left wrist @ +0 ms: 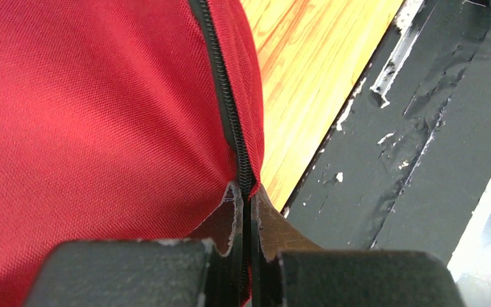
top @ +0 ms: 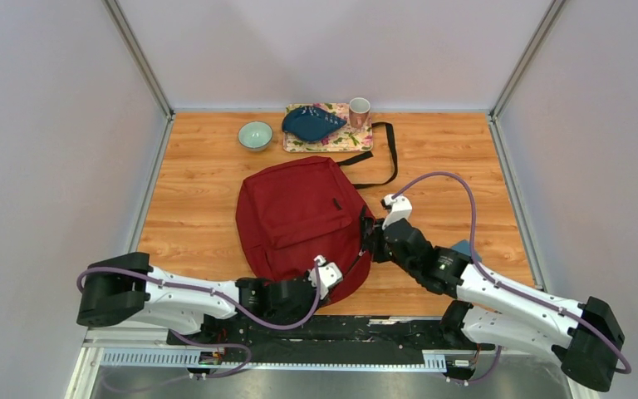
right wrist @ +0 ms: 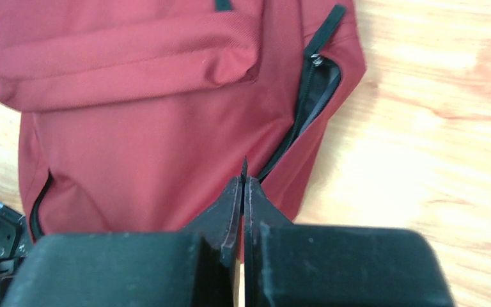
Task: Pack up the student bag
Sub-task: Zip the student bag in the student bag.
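Red fabric dead centre of the wooden table (top: 199,208): that's the student bag (top: 295,212), lying flat, front pocket (right wrist: 128,57) up, black straps (top: 390,162) trailing off toward the far right. And both arms are on it! The left gripper (left wrist: 248,192) is at the near edge, fingers pressed together right on the zipper (left wrist: 227,102), which runs straight down into the pinch. Over on the bag's right side, the right gripper (right wrist: 243,182) is closed too, with a thin dark sliver nipped between the tips, just where the side zip gapes open.

This looks like a soft, floppy, light customer. It will sag and fold rather than hold its mouth open, so my call is to grip the stiffer zipper trim on either side of the opening, not the loose cloth.

Any branding? No logo, no label, no readable writing anywhere on show
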{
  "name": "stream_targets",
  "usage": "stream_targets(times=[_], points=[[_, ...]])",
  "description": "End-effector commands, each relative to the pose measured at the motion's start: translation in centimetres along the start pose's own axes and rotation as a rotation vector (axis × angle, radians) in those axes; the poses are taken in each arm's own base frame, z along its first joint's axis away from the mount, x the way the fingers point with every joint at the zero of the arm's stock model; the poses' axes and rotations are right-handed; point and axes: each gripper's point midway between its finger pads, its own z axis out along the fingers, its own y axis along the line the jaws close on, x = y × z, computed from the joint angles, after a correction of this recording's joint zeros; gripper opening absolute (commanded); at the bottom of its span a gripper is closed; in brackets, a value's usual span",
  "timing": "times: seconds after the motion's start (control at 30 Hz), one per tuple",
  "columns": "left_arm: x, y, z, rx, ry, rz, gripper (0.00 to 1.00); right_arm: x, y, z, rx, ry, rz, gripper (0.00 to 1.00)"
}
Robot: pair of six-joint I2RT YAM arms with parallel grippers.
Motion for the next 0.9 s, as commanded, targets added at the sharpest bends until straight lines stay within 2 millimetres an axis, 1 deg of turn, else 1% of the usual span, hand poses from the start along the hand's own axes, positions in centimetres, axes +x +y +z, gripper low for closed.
stream_targets(times=[0.0,0.07,0.1,0.13,0.17,0.2,0.23,0.27,0.3,0.33,0.37,0.4,0.43,0.47,0.5,0.57,0.6,0.67,0.7,0.73,0.83,0.87], points=[[4.0,1.2,-1.4,-0.054,0.084,-0.037,0.0,-5.0,-0.8,0.5,0.055,-0.126,-0.01,0.0],[4.5,1.8,-1.8,-0.072,0.073,-0.057,0.0,-5.2,-1.2,0.8,0.067,-0.125,-0.006,0.0],[5.2,2.4,-2.1,-0.092,0.075,-0.06,0.0,-5.0,-1.1,0.9,0.061,-0.115,-0.01,0.0],[5.0,2.5,-2.3,-0.099,0.054,-0.079,0.0,-4.8,-1.0,1.0,0.052,-0.111,-0.009,0.0],[5.0,3.1,-2.5,-0.124,0.041,-0.088,0.0,-4.8,-0.6,1.0,0.03,-0.111,-0.009,0.0],[5.5,3.6,-2.7,-0.144,0.042,-0.103,0.02,-4.6,0.2,0.8,-0.019,-0.101,-0.004,0.0],[4.7,3.7,-3.0,-0.15,0.01,-0.116,0.19,-4.6,0.6,0.7,-0.043,-0.099,0.0,0.0],[4.3,4.0,-3.2,-0.164,-0.008,-0.119,0.3,-4.2,0.8,0.6,-0.063,-0.095,0.012,0.0],[3.5,3.9,-3.3,-0.165,-0.032,-0.122,0.4,-4.0,1.2,0.4,-0.088,-0.086,0.016,0.0],[2.2,3.9,-3.7,-0.162,-0.077,-0.133,0.59,-4.1,1.5,0.0,-0.109,-0.093,0.021,0.0],[1.0,4.0,-3.9,-0.173,-0.115,-0.132,0.64,-3.7,1.4,-0.1,-0.114,-0.087,0.023,0.0],[-0.8,3.8,-4.2,-0.168,-0.157,-0.121,0.7,-3.5,1.3,-0.2,-0.12,-0.083,0.027,0.0],[-2.1,3.8,-4.5,-0.171,-0.192,-0.116,0.77,-3.7,1.4,-0.5,-0.129,-0.095,0.034,0.0],[-3.3,3.7,-4.7,-0.177,-0.219,-0.106,0.8,-3.5,1.3,-0.7,-0.128,-0.092,0.033,0.0],[-5.6,3.4,-5.2,-0.173,-0.263,-0.081,0.83,-3.3,1.2,-0.8,-0.131,-0.089,0.032,0.0],[-7.5,3.1,-5.3,-0.177,-0.292,-0.05,0.83,-3.3,1.2,-1.1,-0.138,-0.091,0.033,0.0],[-9.6,2.6,-5.6,-0.165,-0.332,-0.032,0.83,-3.0,1.1,-1.1,-0.139,-0.084,0.033,0.0],[-10.6,2.4,-4.8,-0.142,-0.327,-0.019,0.83,-3.0,1.1,-1.4,-0.147,-0.088,0.038,0.0],[-12.0,2.1,-4.7,-0.121,-0.353,-0.033,0.83,-2.8,1.1,-1.4,-0.15,-0.084,0.041,0.0],[-11.7,2.0,-3.8,-0.112,-0.329,-0.029,0.83,-2.8,1.1,-1.5,-0.152,-0.086,0.044,0.0],[-12.5,1.8,-2.3,-0.083,-0.312,-0.024,0.83,-2.9,1.0,-1.7,-0.151,-0.091,0.047,0.0],[-12.6,1.3,-1.9,-0.05,-0.302,-0.022,0.83,-3.0,1.0,-1.8,-0.153,-0.094,0.05,0.0]])
